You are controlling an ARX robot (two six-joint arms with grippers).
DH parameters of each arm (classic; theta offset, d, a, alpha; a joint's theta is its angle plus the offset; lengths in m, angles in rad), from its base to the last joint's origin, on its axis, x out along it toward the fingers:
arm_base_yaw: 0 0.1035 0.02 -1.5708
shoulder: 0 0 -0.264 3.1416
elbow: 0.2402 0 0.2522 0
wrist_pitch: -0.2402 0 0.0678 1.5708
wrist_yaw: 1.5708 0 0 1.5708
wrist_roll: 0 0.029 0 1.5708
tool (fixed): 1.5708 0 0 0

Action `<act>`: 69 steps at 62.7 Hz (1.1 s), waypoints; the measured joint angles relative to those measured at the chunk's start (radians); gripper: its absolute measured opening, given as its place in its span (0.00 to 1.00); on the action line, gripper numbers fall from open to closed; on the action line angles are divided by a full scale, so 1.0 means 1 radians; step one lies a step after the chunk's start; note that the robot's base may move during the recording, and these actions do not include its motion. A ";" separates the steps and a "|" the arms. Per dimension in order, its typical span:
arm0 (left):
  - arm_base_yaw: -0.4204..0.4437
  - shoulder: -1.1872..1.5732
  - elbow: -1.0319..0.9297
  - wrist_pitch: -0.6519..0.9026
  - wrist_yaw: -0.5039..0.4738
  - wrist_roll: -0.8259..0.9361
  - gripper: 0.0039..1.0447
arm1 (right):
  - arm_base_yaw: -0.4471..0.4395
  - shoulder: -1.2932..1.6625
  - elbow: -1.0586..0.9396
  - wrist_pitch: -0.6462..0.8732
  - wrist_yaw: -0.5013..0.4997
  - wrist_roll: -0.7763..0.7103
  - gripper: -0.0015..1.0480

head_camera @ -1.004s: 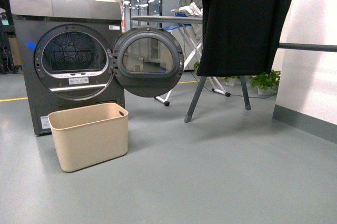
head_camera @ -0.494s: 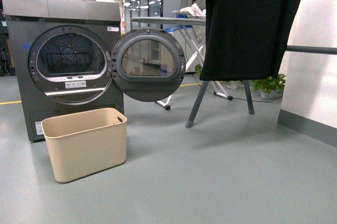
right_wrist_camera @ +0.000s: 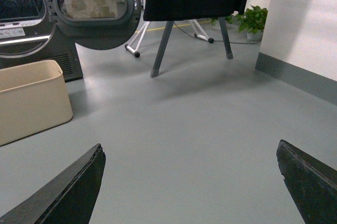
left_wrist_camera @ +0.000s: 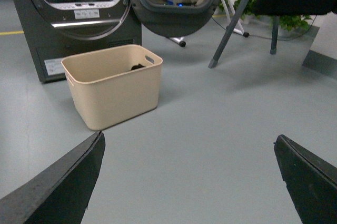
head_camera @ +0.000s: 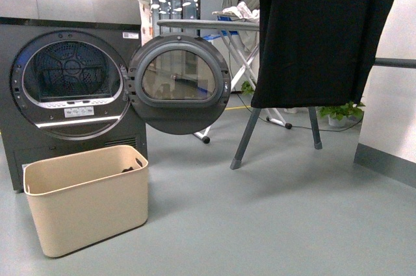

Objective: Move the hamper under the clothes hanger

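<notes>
As seen from the front, hamper (head_camera: 88, 204): upright on the floor (head_camera: 273, 224), just before the dark grey dryer (head_camera: 71, 10), low and left in frame; small dark item (head_camera: 127, 169) inside, kind unclear.
Front, clothes hanger (head_camera: 247, 134): well apart from hamper, off to the right and further back; black T-shirt (head_camera: 318, 36) draped over it; bare floor between its slanted legs.
Front, dryer door (head_camera: 179, 84): swung open, hanging between hamper and clothes hanger; ironing board (head_camera: 208, 24) behind.
Front, change: dryer, door and T-shirt all larger in frame than a second ago; hamper lower and further left, yet in the same spot before the dryer. Judged as the base rolling closer, not as hamper shifted.
Left wrist, left tool (left_wrist_camera: 188, 137): fingers spread wide at the frame corners, holding nothing; hamper (left_wrist_camera: 113, 87) ahead and apart from it, slot handle (left_wrist_camera: 150, 59) visible near the rim.
Right wrist, right tool (right_wrist_camera: 189, 146): likewise wide and empty; hamper (right_wrist_camera: 31, 100) at the edge of view, clothes hanger legs beyond, well apart.
Meaning for task: approach only, by the look of it; no grip on rim or handle yet, whole move toward clothes hanger left to do.
Risk, as judgement: open dryer door close to hamper's path.
</notes>
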 joint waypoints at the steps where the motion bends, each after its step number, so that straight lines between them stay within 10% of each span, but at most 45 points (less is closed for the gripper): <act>1: 0.000 0.002 0.000 0.000 -0.002 0.000 0.94 | 0.000 0.000 0.000 0.000 0.002 0.000 0.93; 69: 0.000 0.000 0.000 0.000 0.000 0.000 0.94 | 0.000 0.000 0.000 0.000 0.002 0.000 0.93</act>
